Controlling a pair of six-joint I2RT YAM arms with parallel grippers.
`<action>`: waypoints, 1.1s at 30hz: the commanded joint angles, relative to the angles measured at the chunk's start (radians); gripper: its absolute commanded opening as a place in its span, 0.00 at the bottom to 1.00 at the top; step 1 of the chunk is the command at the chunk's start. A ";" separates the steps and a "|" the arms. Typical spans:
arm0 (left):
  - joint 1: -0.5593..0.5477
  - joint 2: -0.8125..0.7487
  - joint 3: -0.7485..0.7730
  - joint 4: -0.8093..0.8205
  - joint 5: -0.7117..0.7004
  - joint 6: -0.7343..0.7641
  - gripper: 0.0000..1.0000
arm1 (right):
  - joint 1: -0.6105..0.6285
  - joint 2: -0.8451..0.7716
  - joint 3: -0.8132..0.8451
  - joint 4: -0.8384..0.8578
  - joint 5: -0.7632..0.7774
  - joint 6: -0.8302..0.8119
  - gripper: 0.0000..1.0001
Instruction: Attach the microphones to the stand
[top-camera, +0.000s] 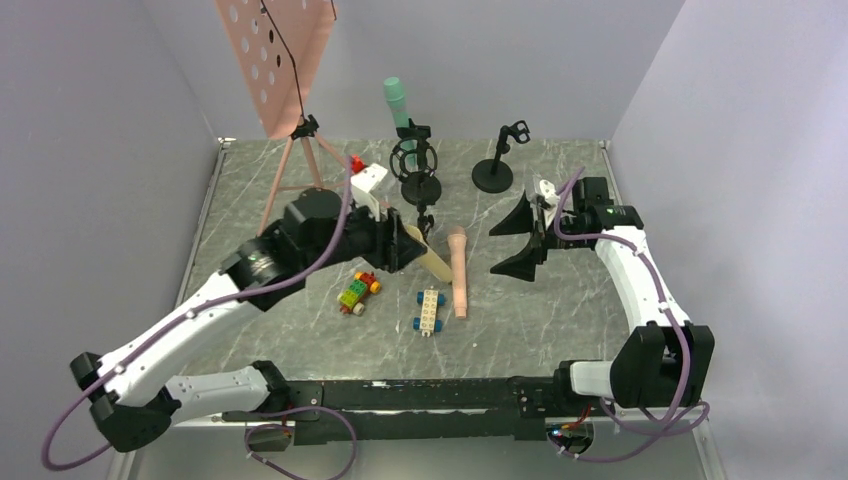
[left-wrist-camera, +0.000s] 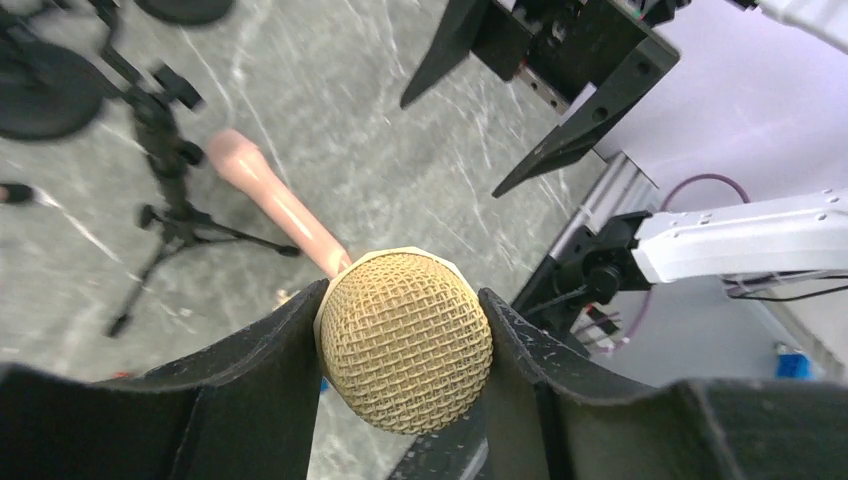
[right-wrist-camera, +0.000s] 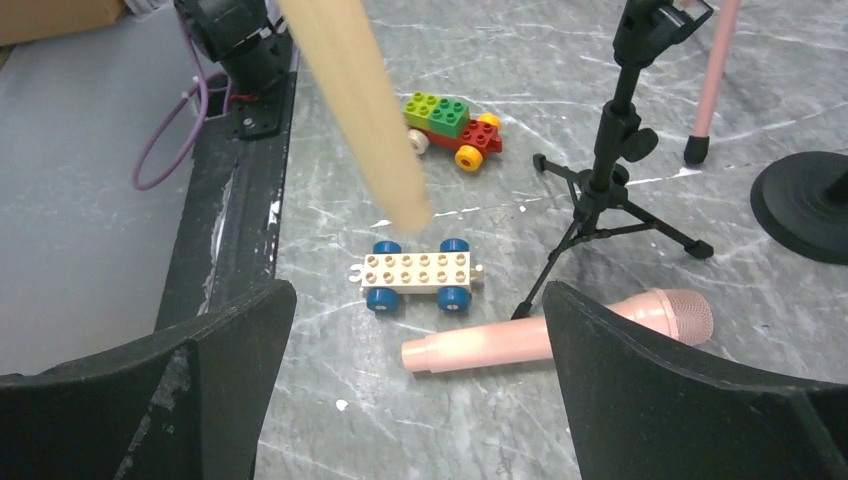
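Grey marbled tabletop (top-camera: 560, 300) lies under both my claws. My left claw (left-wrist-camera: 403, 298) is clamped on the tan-yellow microphone (left-wrist-camera: 405, 345), whose mesh head hides its shaft from my wrist. My right claw (top-camera: 500, 251) gapes wide, holding nothing. Just ahead of it the salmon pink microphone (right-wrist-camera: 560, 330) lies flat beside a small tripod stand (right-wrist-camera: 610, 170). Beyond both claws, the mint green microphone (top-camera: 397, 105) stands in a shock-mount stand (top-camera: 415, 160), its lower end hidden.

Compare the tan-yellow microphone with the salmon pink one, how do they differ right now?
The tan-yellow microphone is gripped at its mesh head by the left end effector; the salmon pink microphone is held by nothing. The tan-yellow microphone hangs tilted above the table, while the salmon pink microphone lies flat on it. Both are handheld stick microphones with rounded mesh heads, and neither sits in a stand.
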 joint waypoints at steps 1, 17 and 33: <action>-0.002 -0.025 0.204 -0.203 -0.116 0.162 0.00 | -0.017 -0.036 0.014 0.048 -0.037 0.029 1.00; -0.011 0.231 0.766 -0.353 -0.425 0.489 0.00 | -0.017 -0.033 -0.016 0.140 -0.001 0.112 1.00; -0.118 0.451 0.974 -0.322 -0.548 0.647 0.00 | -0.017 -0.021 -0.004 0.088 -0.009 0.058 1.00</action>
